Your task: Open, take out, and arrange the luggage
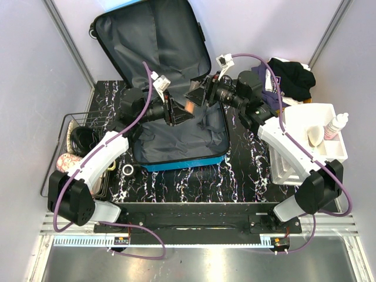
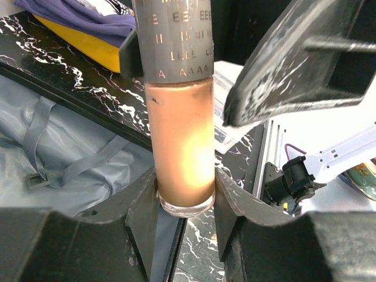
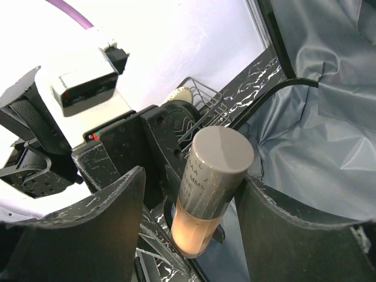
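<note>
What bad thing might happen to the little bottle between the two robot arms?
1. The left tool pinches only the bottom end of the bottle, so it might slip and drop into the open luggage below.
2. The right tool stands open around the grey cap; if the left lets go before it shuts, the bottle likely falls.

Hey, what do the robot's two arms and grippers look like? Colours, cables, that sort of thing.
The two arms match. The left arm and right arm have white curved shells between chunky black joints. A purple cable loops along each. The left gripper and right gripper each have two broad, black, scuffed fingers, with a small white camera module at the wrist.
</note>
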Motion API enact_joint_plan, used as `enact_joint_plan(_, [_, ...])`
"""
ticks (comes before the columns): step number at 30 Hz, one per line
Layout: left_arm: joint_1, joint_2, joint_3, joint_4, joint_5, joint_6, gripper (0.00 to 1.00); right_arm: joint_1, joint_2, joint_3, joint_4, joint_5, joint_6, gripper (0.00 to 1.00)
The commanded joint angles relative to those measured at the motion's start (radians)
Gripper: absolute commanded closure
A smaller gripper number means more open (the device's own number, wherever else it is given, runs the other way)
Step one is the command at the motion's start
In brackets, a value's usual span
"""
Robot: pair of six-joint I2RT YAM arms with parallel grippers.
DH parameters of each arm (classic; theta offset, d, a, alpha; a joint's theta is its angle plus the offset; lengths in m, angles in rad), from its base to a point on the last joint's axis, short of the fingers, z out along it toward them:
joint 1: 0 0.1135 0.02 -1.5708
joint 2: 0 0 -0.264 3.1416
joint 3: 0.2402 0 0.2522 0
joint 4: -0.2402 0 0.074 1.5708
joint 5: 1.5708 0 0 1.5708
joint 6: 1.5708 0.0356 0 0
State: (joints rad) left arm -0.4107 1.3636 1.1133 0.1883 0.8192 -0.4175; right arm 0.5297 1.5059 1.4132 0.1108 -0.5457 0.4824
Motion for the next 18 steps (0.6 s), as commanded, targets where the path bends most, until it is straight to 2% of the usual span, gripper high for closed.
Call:
enact_joint_plan(1, [-0.002, -0.023, -0.001, 0.115, 0.003, -0.020, 1.00, -0.013, -0.041, 0.056, 0.044, 0.053, -0.030, 0.31])
enact_joint_plan(5, [-0.002, -0.020, 0.000, 0.126, 0.005, -0.021, 1.00, -0.020, -0.032, 0.063, 0.029, 0.061, -0.018, 0.39])
enact_joint_plan(11, [-0.016, -0.021, 0.011, 0.134, 0.017, 0.000, 1.00, -0.022, -0.019, 0.056, 0.023, 0.059, 0.018, 0.44])
enact_joint_plan(14, [-0.030, -0.031, 0.011, 0.100, 0.005, 0.042, 1.00, -0.022, -0.021, 0.056, 0.024, 0.061, 0.027, 0.51])
enact_joint_plan(17, [-0.037, -0.040, 0.006, 0.068, -0.025, 0.074, 1.00, -0.022, -0.029, 0.055, 0.023, 0.070, 0.025, 0.71])
enact_joint_plan(18, [-0.039, -0.041, 0.008, 0.059, -0.032, 0.080, 1.00, -0.025, -0.035, 0.055, 0.021, 0.075, 0.019, 0.85])
